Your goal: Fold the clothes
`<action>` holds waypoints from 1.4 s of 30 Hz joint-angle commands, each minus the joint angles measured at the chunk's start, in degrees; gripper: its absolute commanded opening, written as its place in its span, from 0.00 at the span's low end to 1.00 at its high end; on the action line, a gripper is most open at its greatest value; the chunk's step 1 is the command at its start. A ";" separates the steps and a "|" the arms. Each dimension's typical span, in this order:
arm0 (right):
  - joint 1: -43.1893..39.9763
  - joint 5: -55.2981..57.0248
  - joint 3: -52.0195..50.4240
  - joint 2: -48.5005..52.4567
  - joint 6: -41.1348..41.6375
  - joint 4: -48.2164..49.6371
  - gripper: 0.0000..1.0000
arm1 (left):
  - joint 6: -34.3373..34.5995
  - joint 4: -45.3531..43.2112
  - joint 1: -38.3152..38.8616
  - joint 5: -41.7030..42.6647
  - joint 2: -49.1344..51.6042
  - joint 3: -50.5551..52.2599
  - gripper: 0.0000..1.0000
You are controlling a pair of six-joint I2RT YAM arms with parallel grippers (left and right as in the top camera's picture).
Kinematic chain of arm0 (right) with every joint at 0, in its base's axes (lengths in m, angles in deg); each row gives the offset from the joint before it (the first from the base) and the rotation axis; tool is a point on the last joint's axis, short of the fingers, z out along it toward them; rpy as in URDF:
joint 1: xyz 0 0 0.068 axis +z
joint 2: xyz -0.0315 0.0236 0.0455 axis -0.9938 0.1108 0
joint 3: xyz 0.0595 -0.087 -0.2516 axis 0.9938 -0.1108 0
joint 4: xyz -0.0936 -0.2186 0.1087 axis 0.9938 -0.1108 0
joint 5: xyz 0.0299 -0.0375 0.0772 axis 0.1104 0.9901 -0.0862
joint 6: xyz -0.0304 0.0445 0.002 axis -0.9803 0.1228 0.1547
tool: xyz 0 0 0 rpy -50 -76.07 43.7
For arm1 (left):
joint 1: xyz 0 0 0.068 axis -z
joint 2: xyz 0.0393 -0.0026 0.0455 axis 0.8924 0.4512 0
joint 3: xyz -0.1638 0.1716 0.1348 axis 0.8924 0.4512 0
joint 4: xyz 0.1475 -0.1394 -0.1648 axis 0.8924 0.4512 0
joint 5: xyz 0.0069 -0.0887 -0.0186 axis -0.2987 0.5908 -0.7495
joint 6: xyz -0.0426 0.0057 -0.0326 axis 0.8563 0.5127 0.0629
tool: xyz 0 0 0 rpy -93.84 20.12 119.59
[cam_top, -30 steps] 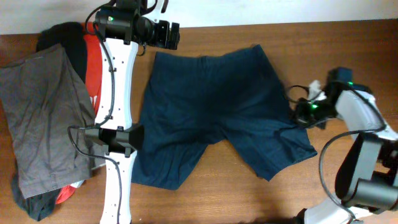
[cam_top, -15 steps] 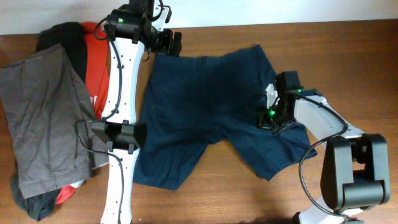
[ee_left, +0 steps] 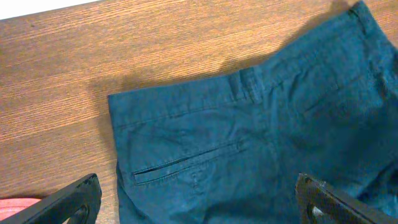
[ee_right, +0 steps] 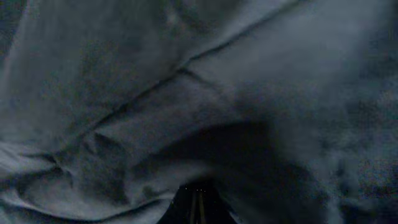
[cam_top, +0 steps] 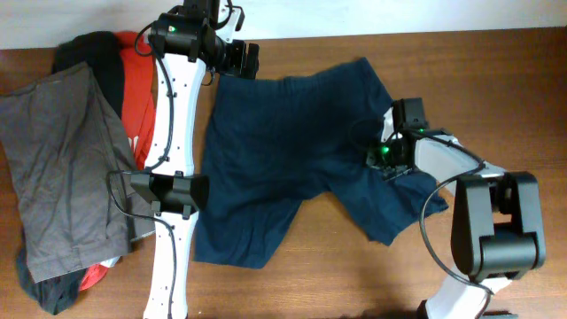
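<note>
Navy shorts (cam_top: 283, 151): spread at mid-table, waistband toward the far edge, 2 legs toward the near side; the right leg is rumpled.
Side pile: grey shorts (cam_top: 53, 168) lie on top at the far left; a red-orange top (cam_top: 133, 89) and a black garment (cam_top: 99, 53) show from under them on the far side.
Left gripper (cam_top: 237, 58): fingers spread wide, holding nothing, at the far-left corner of the waistband.
Right gripper (cam_top: 390, 158): fingertips pressed together, pushing down on the navy shorts' right leg.
Edges: the waistband lies near the far edge of the table (cam_top: 496, 80); bare wood shows right of the shorts.
Left wrist view only: back pocket (ee_left: 186, 163) slit and belt loop (ee_left: 249, 84).
Right wrist view only: dark creased cloth fills the frame.
</note>
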State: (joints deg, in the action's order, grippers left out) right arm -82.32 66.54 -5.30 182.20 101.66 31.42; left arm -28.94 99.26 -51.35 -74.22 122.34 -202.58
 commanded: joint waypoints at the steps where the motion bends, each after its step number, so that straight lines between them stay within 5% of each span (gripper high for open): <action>1: -4.92 6.45 -2.27 7.87 4.15 1.66 0.04 | -1.38 0.07 0.11 0.42 -0.13 -0.13 0.99; 6: -13.84 5.22 -1.95 8.63 4.02 8.72 0.04 | -2.32 -0.09 0.17 0.39 -0.13 -0.13 0.99; 11: -21.59 -7.54 4.72 8.63 2.58 13.29 0.08 | -4.09 -0.44 0.48 0.37 0.48 -0.13 0.99; 15: -23.91 -16.35 17.16 8.52 -1.33 0.85 0.33 | -7.26 -0.42 0.48 0.42 2.54 -0.13 0.99; 19: -22.49 -18.27 35.32 7.96 -11.69 -24.55 0.50 | -14.78 -1.86 0.48 1.99 6.40 -0.13 0.99; 25: -18.73 -17.18 51.69 6.73 -19.39 -46.56 0.54 | -21.55 -3.21 0.55 7.52 12.04 -0.13 0.97; 35: -14.80 -16.33 53.90 4.74 -18.88 -49.22 0.48 | -19.78 -3.91 1.92 11.56 17.86 -0.13 0.94; 40: -13.64 -16.33 53.90 4.74 -18.91 -49.22 0.44 | -17.25 -3.82 3.93 11.54 18.29 -0.13 0.56; 41: -13.46 -16.33 53.90 4.74 -18.88 -49.22 0.43 | -16.37 -3.52 4.57 11.47 18.47 -0.13 0.45; 42: -13.29 -16.33 53.90 4.74 -18.88 -49.29 0.40 | -13.68 -3.34 5.16 10.54 18.62 -0.13 0.19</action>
State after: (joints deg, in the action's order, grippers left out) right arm -96.61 49.98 47.73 188.56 83.58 -17.63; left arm -46.89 95.56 -48.02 -64.08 140.13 -202.58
